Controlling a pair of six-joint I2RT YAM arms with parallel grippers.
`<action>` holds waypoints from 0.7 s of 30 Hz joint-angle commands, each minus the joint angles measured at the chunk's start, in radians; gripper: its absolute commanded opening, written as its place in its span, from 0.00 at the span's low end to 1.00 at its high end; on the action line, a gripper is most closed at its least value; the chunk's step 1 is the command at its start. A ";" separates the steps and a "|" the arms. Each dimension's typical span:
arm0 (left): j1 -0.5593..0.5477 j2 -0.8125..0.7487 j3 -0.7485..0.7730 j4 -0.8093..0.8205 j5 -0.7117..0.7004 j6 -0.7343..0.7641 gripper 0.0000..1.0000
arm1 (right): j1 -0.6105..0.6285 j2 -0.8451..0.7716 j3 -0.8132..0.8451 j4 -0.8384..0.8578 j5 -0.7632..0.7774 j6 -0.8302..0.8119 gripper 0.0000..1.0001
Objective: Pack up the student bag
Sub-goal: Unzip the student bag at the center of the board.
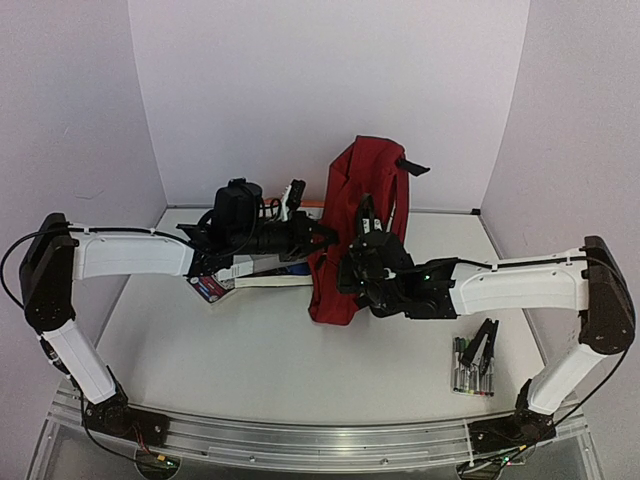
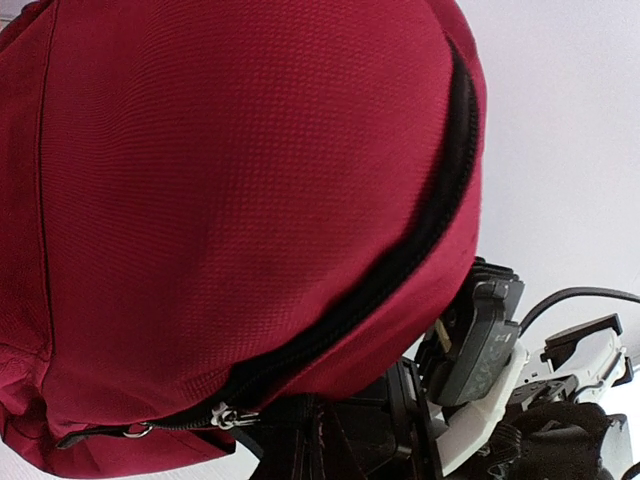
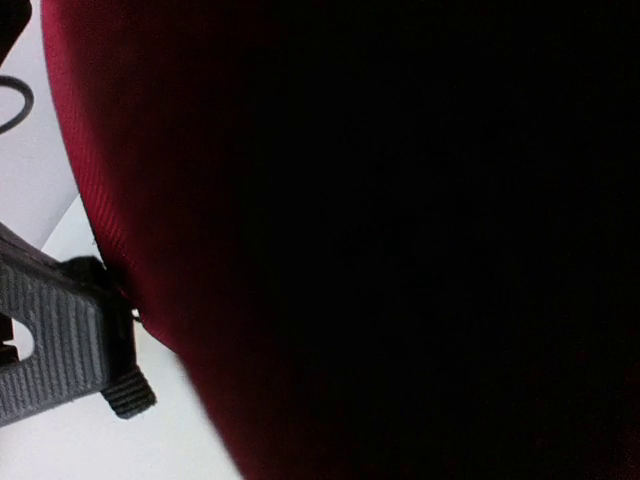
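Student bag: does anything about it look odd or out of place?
The student bag stands on end and sags. In the left wrist view its zipper looks closed, odd for packing, while a marker pack lies outside on the table.

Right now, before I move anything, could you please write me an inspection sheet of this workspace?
Surface: pale table, no spill seen.
Job's things: red bag stands upright in the middle; its zip pull shows in the left wrist view.
Clutter: marker pack with a black clip on it, at the right; what seems a book under the left arm; dark items behind it, unclear.
Grippers: left pincer at the bag's left side, right pincer at its front; open or shut cannot be told.
Cables: black cable loops by the left arm.
Surroundings: white walls; metal rail at the near edge.
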 commanded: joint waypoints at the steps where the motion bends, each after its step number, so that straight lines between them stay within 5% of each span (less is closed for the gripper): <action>1: 0.015 -0.061 0.124 0.012 0.051 0.063 0.00 | 0.007 0.003 0.028 -0.016 -0.005 -0.109 0.00; 21: 0.122 0.024 0.390 -0.042 0.163 0.119 0.00 | 0.006 -0.091 -0.062 -0.083 -0.253 -0.266 0.00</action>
